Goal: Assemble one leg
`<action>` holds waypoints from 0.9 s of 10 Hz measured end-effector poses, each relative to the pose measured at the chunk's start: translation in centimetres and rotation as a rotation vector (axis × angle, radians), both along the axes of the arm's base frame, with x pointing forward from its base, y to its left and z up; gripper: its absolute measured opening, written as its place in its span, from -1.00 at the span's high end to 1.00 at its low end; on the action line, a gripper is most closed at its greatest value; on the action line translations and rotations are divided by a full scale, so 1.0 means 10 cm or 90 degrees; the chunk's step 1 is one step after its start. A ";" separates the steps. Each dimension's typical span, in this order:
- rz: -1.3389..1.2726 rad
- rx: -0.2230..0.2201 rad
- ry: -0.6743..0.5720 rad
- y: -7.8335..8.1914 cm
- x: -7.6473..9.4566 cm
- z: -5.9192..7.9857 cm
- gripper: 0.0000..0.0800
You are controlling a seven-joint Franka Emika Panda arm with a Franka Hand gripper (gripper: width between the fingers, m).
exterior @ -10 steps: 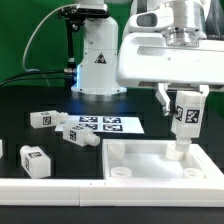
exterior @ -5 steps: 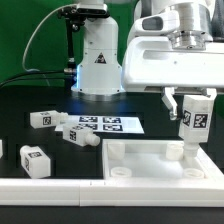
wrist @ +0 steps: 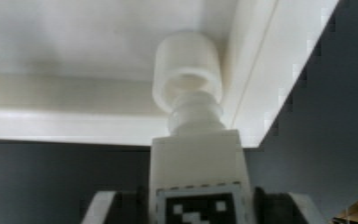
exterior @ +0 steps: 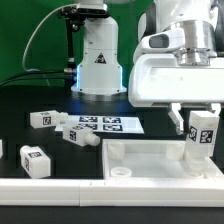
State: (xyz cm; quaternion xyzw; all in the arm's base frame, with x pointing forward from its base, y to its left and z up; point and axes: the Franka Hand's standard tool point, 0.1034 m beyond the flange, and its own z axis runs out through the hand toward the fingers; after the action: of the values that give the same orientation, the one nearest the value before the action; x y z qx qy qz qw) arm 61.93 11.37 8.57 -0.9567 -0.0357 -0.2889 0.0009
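Observation:
My gripper (exterior: 202, 132) is shut on a white leg (exterior: 204, 135) with a black-and-white tag on its side. It holds the leg upright over the large white rimmed panel (exterior: 150, 160), near the corner at the exterior view's right. In the wrist view the leg (wrist: 199, 165) stands between my fingers (wrist: 101, 206), its peg end pointing at a raised round post (wrist: 186, 70) by the panel's rim (wrist: 265, 60). Whether the peg touches the post I cannot tell. Four more legs lie on the black table.
The marker board (exterior: 105, 125) lies flat behind the panel. The white robot base (exterior: 97, 55) stands at the back of the table. A round hole boss (exterior: 122, 172) shows in the panel's near rim. A black cable hangs at the back left.
My gripper has moved toward the exterior view's right with the leg in it, from over the panel's middle right to its right corner.

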 end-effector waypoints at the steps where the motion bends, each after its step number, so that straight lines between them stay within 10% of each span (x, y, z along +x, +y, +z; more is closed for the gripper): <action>1: 0.001 -0.002 0.002 0.00 -0.01 -0.03 0.30; 9: 0.009 -0.013 0.003 -0.03 -0.02 -0.19 0.30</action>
State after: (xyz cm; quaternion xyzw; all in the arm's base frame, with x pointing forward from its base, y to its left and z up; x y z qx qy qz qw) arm 61.77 11.09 6.69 -0.9570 -0.0457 -0.2864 -0.0071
